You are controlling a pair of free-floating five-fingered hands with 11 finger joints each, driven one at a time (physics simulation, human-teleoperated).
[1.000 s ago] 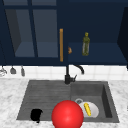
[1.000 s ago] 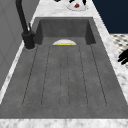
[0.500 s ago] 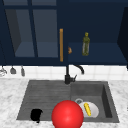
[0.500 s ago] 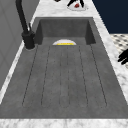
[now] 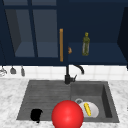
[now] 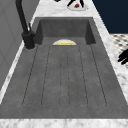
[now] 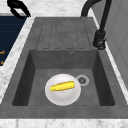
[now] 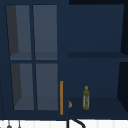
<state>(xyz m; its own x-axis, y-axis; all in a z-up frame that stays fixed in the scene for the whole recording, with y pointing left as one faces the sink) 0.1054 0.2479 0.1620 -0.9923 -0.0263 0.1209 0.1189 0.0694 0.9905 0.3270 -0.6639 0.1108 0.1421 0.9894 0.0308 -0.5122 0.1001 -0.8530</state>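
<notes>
Left hand (image 5: 36, 115) is held loose, nothing gripped, at the sink (image 5: 45, 86) front edge; probably best kept clear of the red ball (image 5: 67, 115), tbh.

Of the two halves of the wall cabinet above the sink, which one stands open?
The right half, where the green bottle stands on the lower shelf. The left half is closed by a glass-paned door with an orange handle.
</notes>
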